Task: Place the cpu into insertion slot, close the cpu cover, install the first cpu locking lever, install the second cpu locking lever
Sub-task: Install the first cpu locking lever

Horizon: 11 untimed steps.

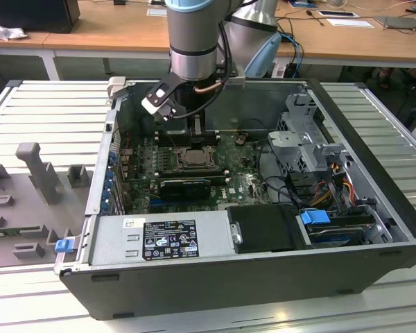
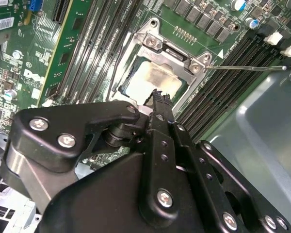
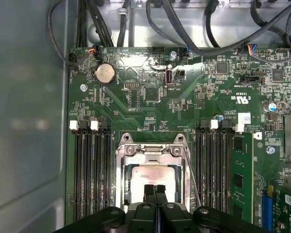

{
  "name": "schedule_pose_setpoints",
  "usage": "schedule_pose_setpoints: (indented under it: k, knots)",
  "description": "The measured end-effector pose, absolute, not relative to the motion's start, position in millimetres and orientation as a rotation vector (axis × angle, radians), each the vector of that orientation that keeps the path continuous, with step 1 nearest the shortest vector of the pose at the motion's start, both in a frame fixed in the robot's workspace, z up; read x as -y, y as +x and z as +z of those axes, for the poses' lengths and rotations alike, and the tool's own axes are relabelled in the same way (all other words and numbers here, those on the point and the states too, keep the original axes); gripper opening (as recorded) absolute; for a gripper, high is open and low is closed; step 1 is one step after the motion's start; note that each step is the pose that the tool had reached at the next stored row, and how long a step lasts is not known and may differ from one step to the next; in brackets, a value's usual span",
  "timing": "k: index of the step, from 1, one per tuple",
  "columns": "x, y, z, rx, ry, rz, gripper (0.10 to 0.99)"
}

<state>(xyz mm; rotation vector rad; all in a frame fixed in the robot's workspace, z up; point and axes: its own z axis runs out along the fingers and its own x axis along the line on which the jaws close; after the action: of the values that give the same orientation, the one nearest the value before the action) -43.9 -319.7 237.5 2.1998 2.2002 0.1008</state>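
This is a robotics lab or an electronics workshop. An open computer case [image 1: 229,284] lies on a ribbed metal bench [image 1: 48,111], a robot arm [image 1: 192,41] reaches into it, and wooden benches [image 1: 104,31] behind carry cables [image 1: 317,17] and papers [image 1: 350,22].

The black tool [image 2: 159,96] has its tip right at the edge of the pale square cpu [image 2: 153,77]. The silver cpu cover [image 2: 177,52] lies around the cpu like a frame. A thin metal lever [image 2: 247,68] sticks out over long black memory slots [image 2: 218,87] on the green board [image 2: 63,63].
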Motion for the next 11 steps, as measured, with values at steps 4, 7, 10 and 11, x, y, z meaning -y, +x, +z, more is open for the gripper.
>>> schedule_pose_setpoints:
  k: [4,7,10,11]
  knots:
    - [319.7,-43.9,240.4,-2.2,2.2,0.101,0.106]
    - [319.7,-43.9,247.5,-2.2,2.2,0.101,0.106]
    - [319.7,-43.9,251.6,-2.2,2.2,0.101,0.106]
    - [319.7,-43.9,253.8,-2.2,2.2,0.101,0.106]
